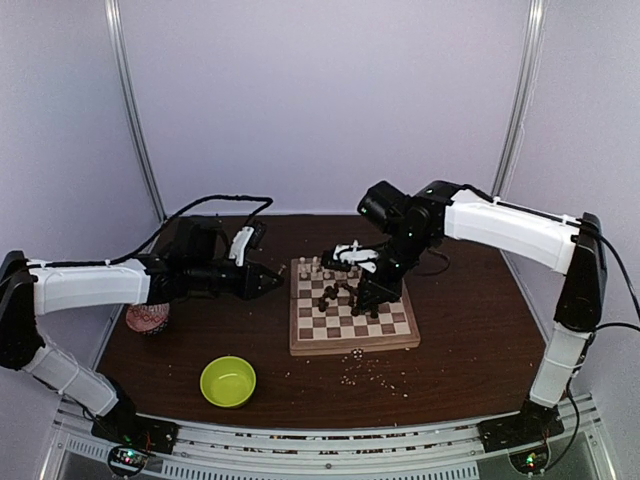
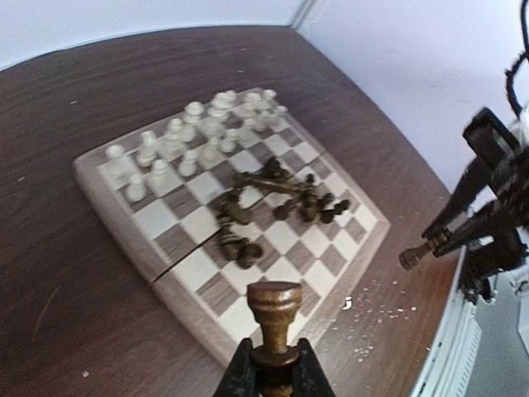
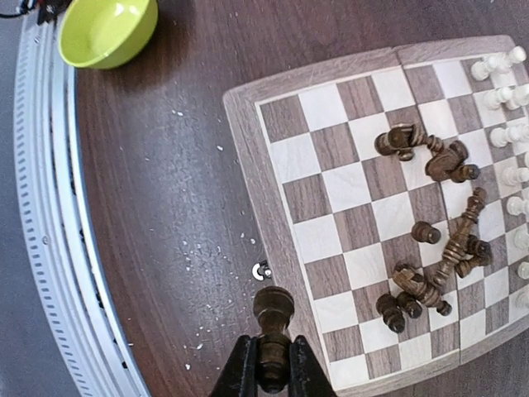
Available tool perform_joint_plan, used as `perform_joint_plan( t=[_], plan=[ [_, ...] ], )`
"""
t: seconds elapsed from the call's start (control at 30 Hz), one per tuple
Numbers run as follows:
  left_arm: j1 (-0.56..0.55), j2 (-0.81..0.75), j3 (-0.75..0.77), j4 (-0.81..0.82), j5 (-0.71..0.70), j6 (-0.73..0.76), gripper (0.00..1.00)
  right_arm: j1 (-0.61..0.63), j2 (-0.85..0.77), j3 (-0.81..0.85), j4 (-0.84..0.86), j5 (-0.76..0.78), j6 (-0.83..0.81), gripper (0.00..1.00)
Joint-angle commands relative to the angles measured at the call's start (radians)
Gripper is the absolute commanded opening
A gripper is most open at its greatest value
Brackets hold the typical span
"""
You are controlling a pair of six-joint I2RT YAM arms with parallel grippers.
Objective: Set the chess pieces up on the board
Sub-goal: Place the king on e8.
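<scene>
I have the board (image 1: 350,343) in the middle of the table (image 1: 460,330). The pale pieces (image 1: 312,268) stand upright on it, bunched in rows along its far edge. The dark pieces (image 1: 337,292) lie in a loose heap on the middle squares, most of them toppled on their sides.

My left gripper (image 2: 274,359) is pinched on a dark piece (image 2: 274,310), holding it upright by the base. From above, that gripper hangs just off the board's left side. In its own camera the piece shows in front of the board's nearest corner.

My right gripper (image 3: 271,364) is likewise pressed onto the other dark piece (image 3: 273,314), also upright with its head clear of the fingers. In the wrist view it sits over bare table just beside the board's rim. From above, the arm reaches in over the board from the right.

Pale crumbs (image 3: 198,256) are strewn on the table along the board's near side. A green bowl (image 1: 228,381) stands well apart, toward the near left.
</scene>
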Motion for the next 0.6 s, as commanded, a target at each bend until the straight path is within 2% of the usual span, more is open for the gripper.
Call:
perform_joint_plan(
  t=[0.0, 0.23, 0.57],
  plan=[
    [0.025, -0.069, 0.025, -0.230, -0.222, 0.018, 0.02, 0.036, 0.099, 0.036, 0.011, 0.136, -0.035, 0.00],
    [0.027, -0.102, 0.005, -0.238, -0.228, 0.009, 0.03, 0.050, 0.202, 0.073, 0.025, 0.160, -0.041, 0.00],
    [0.027, -0.102, -0.015, -0.230, -0.220, 0.006, 0.03, 0.063, 0.247, 0.078, 0.055, 0.172, -0.025, 0.01]
  ],
)
